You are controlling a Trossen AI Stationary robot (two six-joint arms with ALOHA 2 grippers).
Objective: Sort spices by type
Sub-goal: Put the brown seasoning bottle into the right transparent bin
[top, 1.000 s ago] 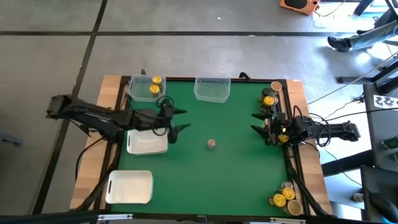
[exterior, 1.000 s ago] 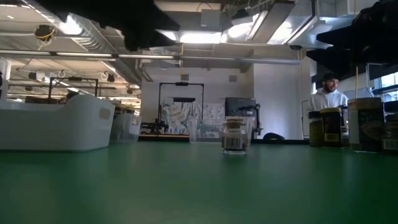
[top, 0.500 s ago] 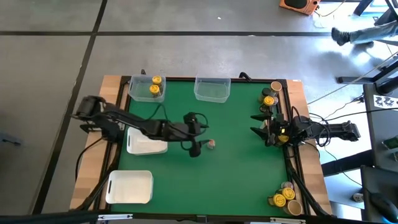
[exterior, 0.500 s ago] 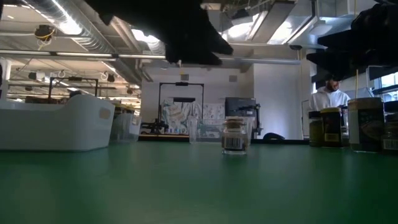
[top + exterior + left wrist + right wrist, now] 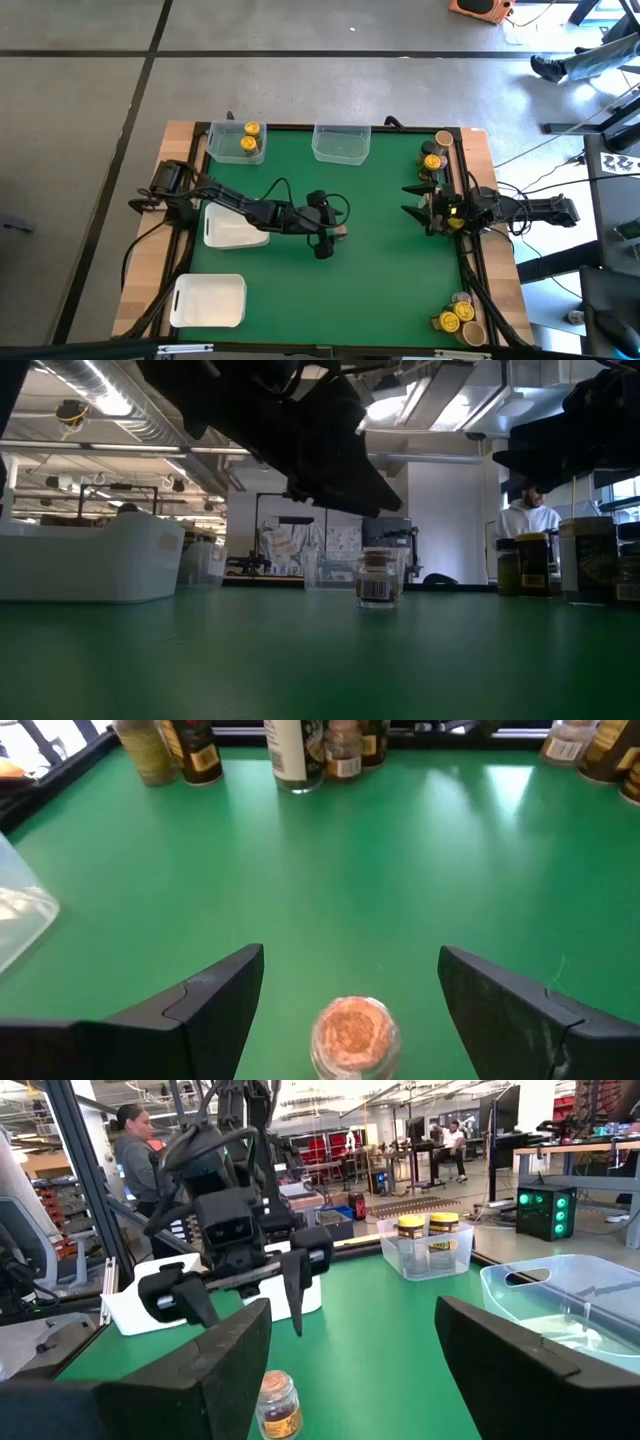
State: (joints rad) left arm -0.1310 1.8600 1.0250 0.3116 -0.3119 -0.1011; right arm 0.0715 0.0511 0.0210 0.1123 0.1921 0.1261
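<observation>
Bright ceiling lights (image 5: 310,420) glare overhead — arms fall into silhouette — far room soft.

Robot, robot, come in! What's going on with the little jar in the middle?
Left gripper open, poised over the lone jar, not touching. Right gripper open, waiting by the table's right edge. Nothing in the way.
</observation>
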